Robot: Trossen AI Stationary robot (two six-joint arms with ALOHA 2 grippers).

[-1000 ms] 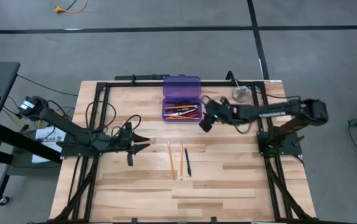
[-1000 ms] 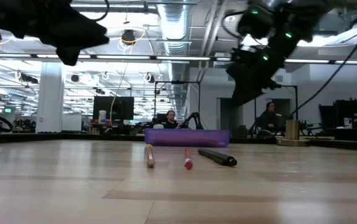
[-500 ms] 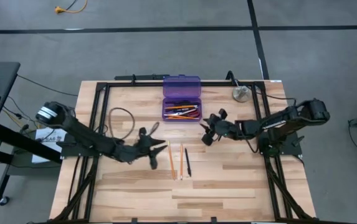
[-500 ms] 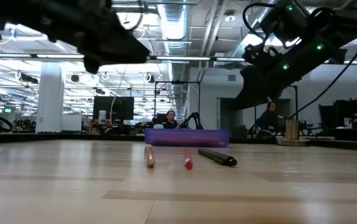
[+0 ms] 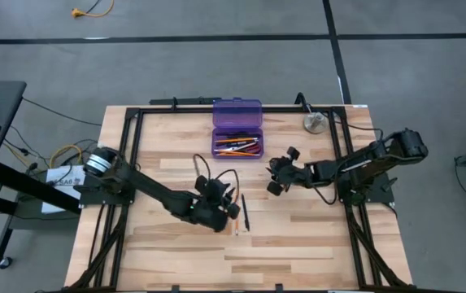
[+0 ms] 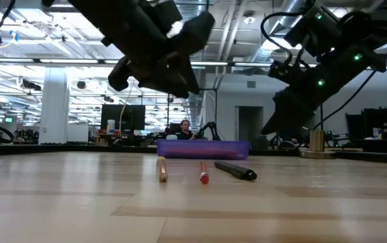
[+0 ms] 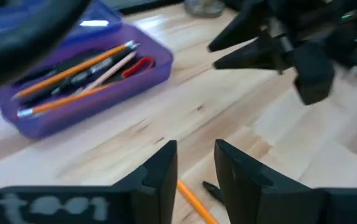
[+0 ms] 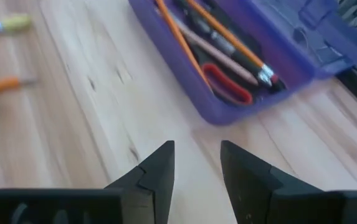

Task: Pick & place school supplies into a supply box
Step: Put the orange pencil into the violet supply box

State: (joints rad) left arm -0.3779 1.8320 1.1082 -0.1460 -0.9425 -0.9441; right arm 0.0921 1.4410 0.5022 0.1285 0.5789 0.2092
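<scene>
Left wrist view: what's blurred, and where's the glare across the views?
Left wrist view: right tool smeared, purple box soft. Right wrist view: the pencils on the table blurred. Low view: ceiling lights glare, both arms mere silhouettes, pencils sharp. High view: even light, no glare.

I see a translucent purple pencil case [image 5: 237, 129] with its lid the same purple. Inside it I make out orange pencils [image 7: 72, 65], dark pens [image 8: 204, 26] and red-handled scissors [image 8: 227, 83]. On the pale, striped-grain wooden table [image 5: 298, 236], one loose pencil [image 6: 161, 169] is orange, another [image 6: 203, 172] ends in red, and a pen [image 6: 235, 170] is black. The round disc [image 5: 314, 123] is silver. Both arms, and the left gripper [image 7: 195, 163] and right gripper [image 8: 197, 163], are black.
</scene>
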